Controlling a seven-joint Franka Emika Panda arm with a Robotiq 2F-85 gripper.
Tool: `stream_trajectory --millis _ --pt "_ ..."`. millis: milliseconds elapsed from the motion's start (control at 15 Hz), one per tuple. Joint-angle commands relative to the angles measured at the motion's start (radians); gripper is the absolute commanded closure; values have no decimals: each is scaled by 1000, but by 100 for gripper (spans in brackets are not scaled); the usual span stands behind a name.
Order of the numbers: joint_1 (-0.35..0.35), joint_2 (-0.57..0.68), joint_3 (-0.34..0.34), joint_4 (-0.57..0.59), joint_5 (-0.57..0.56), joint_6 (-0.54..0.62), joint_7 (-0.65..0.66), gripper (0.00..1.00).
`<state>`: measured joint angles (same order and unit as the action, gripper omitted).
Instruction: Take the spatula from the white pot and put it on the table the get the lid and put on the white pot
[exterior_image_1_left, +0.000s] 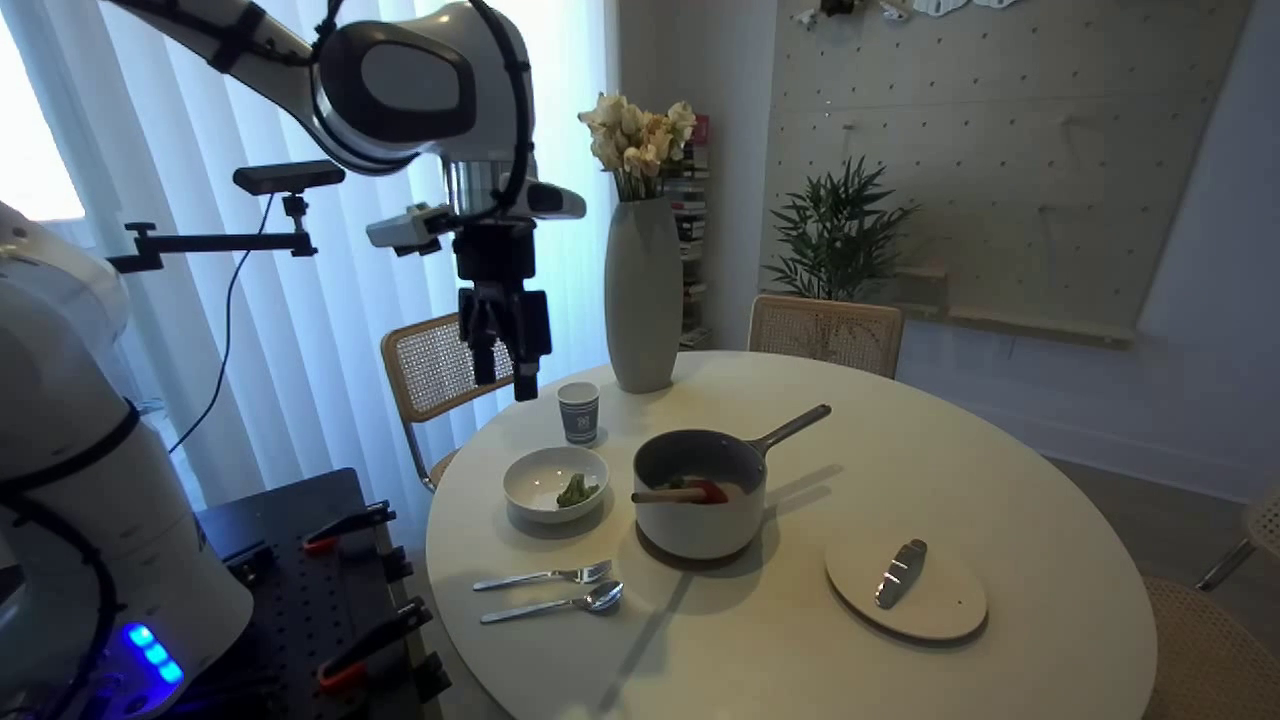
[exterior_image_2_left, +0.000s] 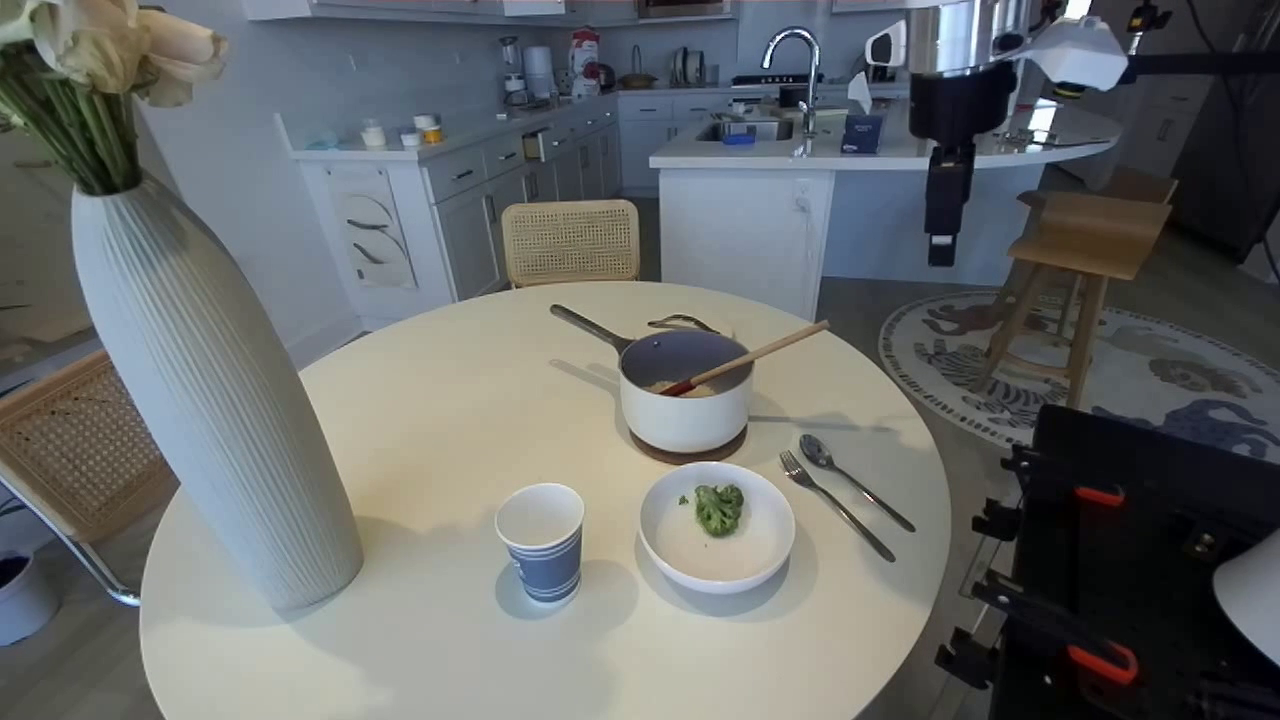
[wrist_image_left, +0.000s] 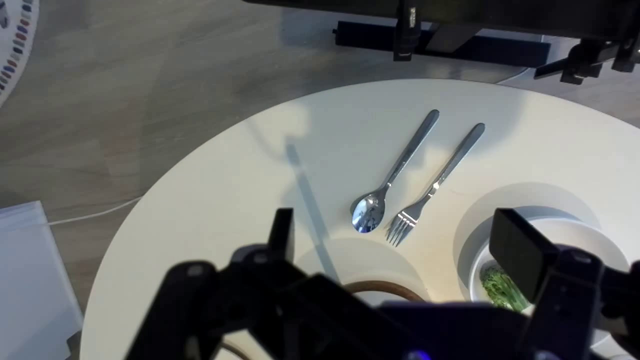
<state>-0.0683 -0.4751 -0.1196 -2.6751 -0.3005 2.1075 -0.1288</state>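
The white pot (exterior_image_1_left: 700, 528) stands on a brown disc on the white table (exterior_image_1_left: 800, 655). It shows in an exterior view (exterior_image_2_left: 685, 420) too, its dark handle away from my arm. The spatula (exterior_image_2_left: 765, 349) leans in the pot. Its reddish flat end is inside and its wooden handle sticks out over the rim, also seen in an exterior view (exterior_image_1_left: 668, 496). The lid (exterior_image_1_left: 940, 595) lies flat on the table beside the pot, grey grip up. My gripper (exterior_image_1_left: 505, 385) is open and empty, high above the table edge, apart from everything. The wrist view (wrist_image_left: 393, 220) shows its spread fingers; its body hides most of the pot.
A white bowl (exterior_image_2_left: 718, 560) with broccoli, a blue-white paper cup (exterior_image_2_left: 545, 560), a fork (exterior_image_1_left: 545, 577) and a spoon (exterior_image_1_left: 555, 605) lie near the pot. A tall flower vase (exterior_image_1_left: 643, 300) stands at the table's edge. Chairs (exterior_image_1_left: 825, 330) surround the table.
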Motion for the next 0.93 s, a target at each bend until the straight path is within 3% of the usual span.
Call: stream_trajectory --millis 0,467,867 --pt "-34 85 -17 21 -46 96 -63 0" --pt "-69 254 -20 67 -86 263 -52 0" --pt "-92 386 -27 130 -117 336 -39 0"
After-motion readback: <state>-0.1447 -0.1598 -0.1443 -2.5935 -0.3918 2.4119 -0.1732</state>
